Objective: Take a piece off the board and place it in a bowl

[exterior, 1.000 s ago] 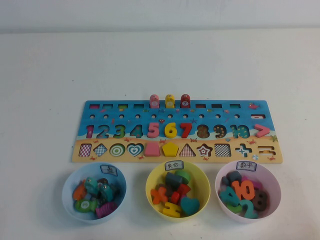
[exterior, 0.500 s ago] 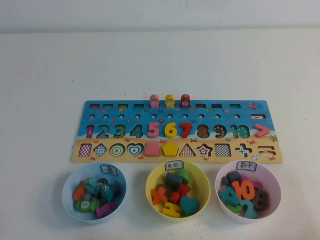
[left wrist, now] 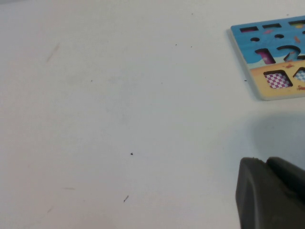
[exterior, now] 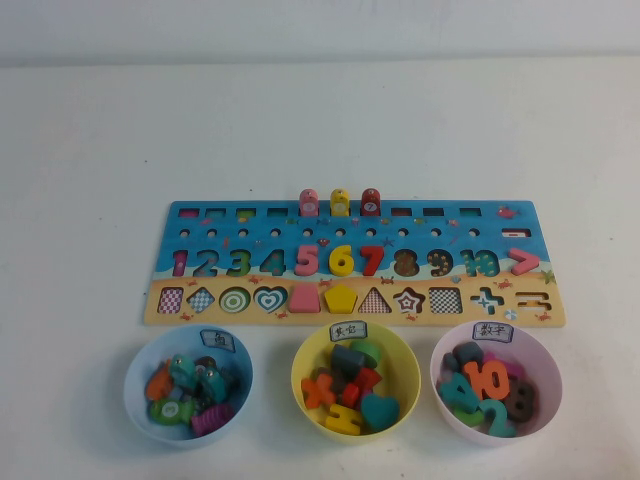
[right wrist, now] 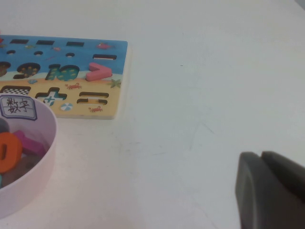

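Pink piece (exterior: 305, 299) is seated in the board (exterior: 355, 225), just behind the yellow bowl (exterior: 306, 361). Left gripper (left wrist: 271, 191) is parked off the board's left end, closed, empty; right gripper (right wrist: 271, 188) off its right end, apparently closed. Risk: neighbouring pentagon (exterior: 340, 298) gets grabbed instead.

Both arms sitting out of the high view, parked off to the sides.

The dark left gripper (left wrist: 272, 193) is showing only in its own wrist view, hanging above bare table with its fingers pressed together. The dark right gripper (right wrist: 271, 191) is hanging likewise, its fingers lying against each other.
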Controlling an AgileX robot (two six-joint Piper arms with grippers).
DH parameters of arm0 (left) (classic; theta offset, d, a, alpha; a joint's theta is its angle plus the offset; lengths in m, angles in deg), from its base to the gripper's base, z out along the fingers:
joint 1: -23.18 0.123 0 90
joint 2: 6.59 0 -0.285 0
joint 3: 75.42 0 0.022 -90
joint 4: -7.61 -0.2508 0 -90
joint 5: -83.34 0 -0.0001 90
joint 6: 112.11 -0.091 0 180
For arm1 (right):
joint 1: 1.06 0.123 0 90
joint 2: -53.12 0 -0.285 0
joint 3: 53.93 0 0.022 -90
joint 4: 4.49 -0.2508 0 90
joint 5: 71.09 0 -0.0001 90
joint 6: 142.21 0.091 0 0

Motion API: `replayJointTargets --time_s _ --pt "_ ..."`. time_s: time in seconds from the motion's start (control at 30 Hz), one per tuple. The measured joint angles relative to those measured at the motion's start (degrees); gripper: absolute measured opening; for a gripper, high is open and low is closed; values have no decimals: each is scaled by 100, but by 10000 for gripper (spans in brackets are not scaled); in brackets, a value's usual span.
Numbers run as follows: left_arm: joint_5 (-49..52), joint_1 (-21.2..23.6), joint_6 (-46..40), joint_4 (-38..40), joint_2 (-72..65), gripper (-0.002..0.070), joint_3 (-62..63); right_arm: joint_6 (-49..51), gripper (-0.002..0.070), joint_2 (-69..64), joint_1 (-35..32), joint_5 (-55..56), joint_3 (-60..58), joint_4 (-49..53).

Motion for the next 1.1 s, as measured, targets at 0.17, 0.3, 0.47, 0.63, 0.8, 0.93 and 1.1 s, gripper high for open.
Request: replayJointTargets --time_s 0.17,0.3,0.47,0.63,0.8,0.93,1.1 --pt "0 0 0 0 0 -4 0 0 -17 0 0 0 0 0" --pt "0 0 0 0 0 -4 0 0 -17 0 0 0 0 0" --pt "0 0 0 27 0 -4 0 0 -17 0 0 0 0 0" --pt "0 0 0 36 0 -4 0 0 -17 0 0 0 0 0" --pt "0 0 0 36 0 -4 0 0 -17 0 0 0 0 0" --pt "0 0 0 142 0 -4 0 0 -17 0 0 0 0 0" --pt "-478 0 723 1474 0 -4 0 0 -17 0 0 0 0 0"
